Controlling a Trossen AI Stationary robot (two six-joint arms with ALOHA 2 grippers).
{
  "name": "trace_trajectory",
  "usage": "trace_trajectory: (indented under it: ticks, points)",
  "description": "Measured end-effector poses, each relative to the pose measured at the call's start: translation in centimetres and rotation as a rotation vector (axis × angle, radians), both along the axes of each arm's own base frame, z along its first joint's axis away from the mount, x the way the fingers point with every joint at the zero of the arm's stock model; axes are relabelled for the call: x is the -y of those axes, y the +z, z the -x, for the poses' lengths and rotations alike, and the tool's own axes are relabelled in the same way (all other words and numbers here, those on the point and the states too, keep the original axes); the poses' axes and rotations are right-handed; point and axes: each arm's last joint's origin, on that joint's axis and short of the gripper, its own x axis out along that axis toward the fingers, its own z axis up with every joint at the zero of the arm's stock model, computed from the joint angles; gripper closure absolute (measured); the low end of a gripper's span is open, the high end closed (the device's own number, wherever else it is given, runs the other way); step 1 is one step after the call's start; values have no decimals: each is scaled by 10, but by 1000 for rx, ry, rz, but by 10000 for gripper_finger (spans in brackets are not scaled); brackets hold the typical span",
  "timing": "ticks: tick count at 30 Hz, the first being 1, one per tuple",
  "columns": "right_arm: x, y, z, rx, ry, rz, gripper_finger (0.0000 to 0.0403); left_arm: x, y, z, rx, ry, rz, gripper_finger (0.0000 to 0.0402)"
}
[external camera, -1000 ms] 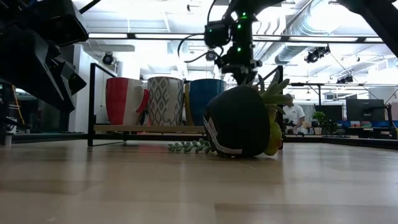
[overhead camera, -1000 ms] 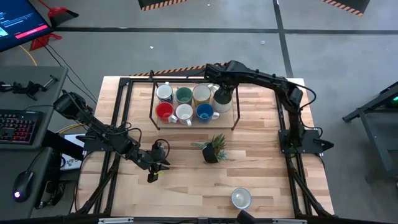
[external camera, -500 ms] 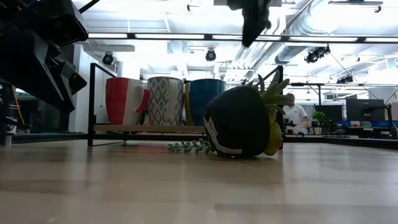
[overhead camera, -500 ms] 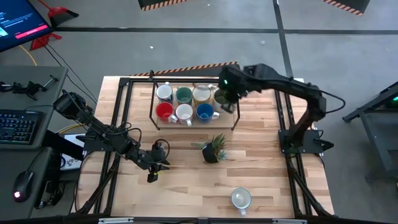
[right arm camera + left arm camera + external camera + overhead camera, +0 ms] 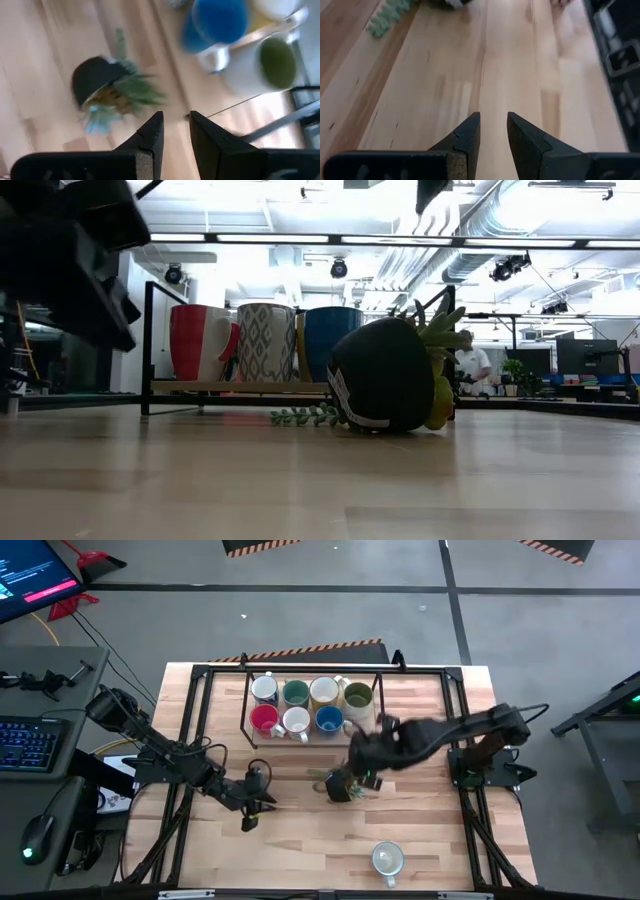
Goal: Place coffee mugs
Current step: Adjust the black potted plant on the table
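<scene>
The olive mug (image 5: 357, 696) now stands on the rack (image 5: 378, 730), released. The right end effector (image 5: 366, 768), fingers slightly apart and empty, has swung over the plant (image 5: 344, 780) toward the white mug (image 5: 387, 859) at the desk's (image 5: 420, 830) near edge. The left end effector (image 5: 249, 823), fingers slightly apart, waits.

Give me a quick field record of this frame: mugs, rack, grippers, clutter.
rack: black wire frame at the table's far side
mugs in rack: seven, in two rows, olive green mug at the right end
mug outside rack: white mug near the front edge
plant: tipped on its side, mid-table
left gripper: empty, jaws slightly apart, low over the table front left
right gripper: empty, jaws slightly apart, above the plant
</scene>
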Motion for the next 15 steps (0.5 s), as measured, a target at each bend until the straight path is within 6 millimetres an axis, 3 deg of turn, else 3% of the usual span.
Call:
trace_trajectory:
  ticks: [6,10,15]
  points:
    - [-27,-65,-8,-6,-61,-143,331,-5,10,-12,62,-3,59,314]
    - [-40,-89,-18,125,-86,-222,331,-5,17,-17,93,-48,12,314]
    - [-44,-116,-15,129,-126,-273,331,-4,22,-20,118,-82,-25,314]
